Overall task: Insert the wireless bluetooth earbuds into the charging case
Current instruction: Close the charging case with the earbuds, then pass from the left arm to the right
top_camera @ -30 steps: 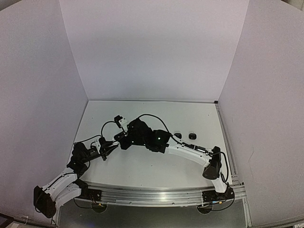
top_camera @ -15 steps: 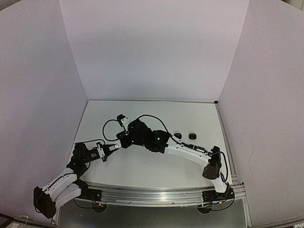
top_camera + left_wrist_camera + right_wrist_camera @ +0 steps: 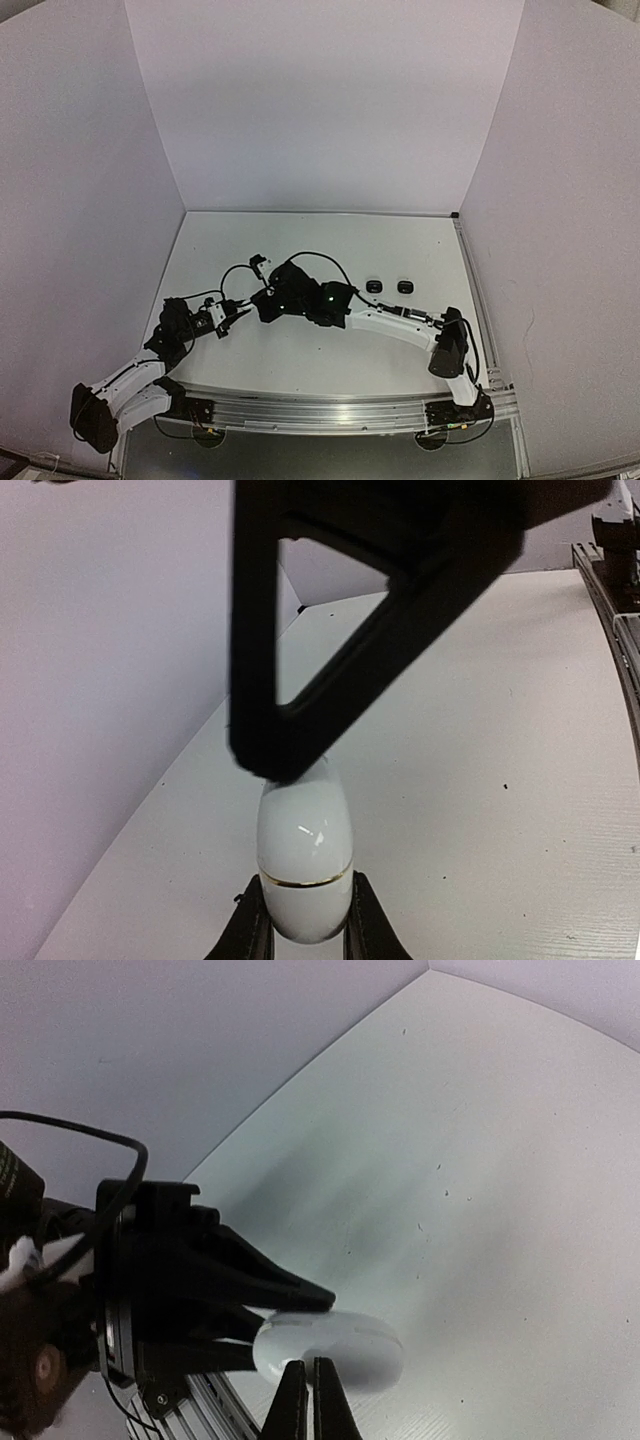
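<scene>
Charging case [image 3: 303, 865]: white, glossy, likely light and slippery. Left gripper [image 3: 305, 925] clamps it below the seam; right gripper [image 3: 308, 1388] pinched closed at its top.

White egg-shaped case [image 3: 303, 865], shut along a gold seam, sits pinched in the left claw [image 3: 304, 928]; two small black cases [image 3: 374, 286] lie on the desk [image 3: 330, 240].

**Arms meet left of centre**

L arm [image 3: 130, 380] sits low, elbow folded near its base, forearm reaching fwd and to the right. L gripper [image 3: 305, 925] is clamped on a white charging case [image 3: 303, 855], one finger each side. R arm [image 3: 390, 322] stretches across twd the left, elbow low by its base. R gripper [image 3: 307, 1400] has fingers pressed together, tips touching that case.
</scene>
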Controlling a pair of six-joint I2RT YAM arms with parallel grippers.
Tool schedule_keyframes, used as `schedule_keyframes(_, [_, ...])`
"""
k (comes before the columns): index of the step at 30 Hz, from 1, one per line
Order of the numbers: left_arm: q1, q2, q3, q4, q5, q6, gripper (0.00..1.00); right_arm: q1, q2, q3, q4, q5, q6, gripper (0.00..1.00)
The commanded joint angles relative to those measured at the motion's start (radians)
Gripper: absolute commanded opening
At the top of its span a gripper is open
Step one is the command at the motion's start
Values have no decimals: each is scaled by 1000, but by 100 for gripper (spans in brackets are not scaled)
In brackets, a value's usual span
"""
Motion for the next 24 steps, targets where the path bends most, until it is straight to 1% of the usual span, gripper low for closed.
schedule_keyframes(1, [10,5,93,37,59,-307,0,-17,-139,-66,-14,-37,19,23])
schedule_keyframes(2, [12,9,98,38,96,-392,0,-32,-155,-84,-14,-63,25,37])
schedule_keyframes(4, [14,21,89,109,213,-605,0,-53,-178,-108,-12,-102,6,73])
schedule_keyframes(5, [14,34,80,170,278,-710,0,-57,-186,-116,-6,-127,-22,79])
schedule_keyframes(6, [14,49,69,258,323,-821,0,-60,-195,-125,6,-163,-41,82])
schedule_keyframes(7, [14,69,58,345,364,-944,0,-66,-202,-133,26,-214,-58,83])
schedule_keyframes(8, [14,94,45,451,399,-1030,0,-74,-205,-143,44,-258,-70,82])
schedule_keyframes(9, [14,119,31,572,429,-1094,0,-83,-209,-153,59,-293,-79,82])
schedule_keyframes(10, [14,137,29,623,445,-1120,0,-89,-214,-160,73,-316,-90,80])
schedule_keyframes(14, [16,157,57,654,446,-1149,0,-113,-242,-232,173,-413,-92,75])
schedule_keyframes(17, [15,173,68,679,454,-1171,0,-122,-252,-261,232,-472,-85,68])
schedule_keyframes(24, [16,181,78,671,456,-1172,0,-121,-208,-218,272,-581,-62,59])
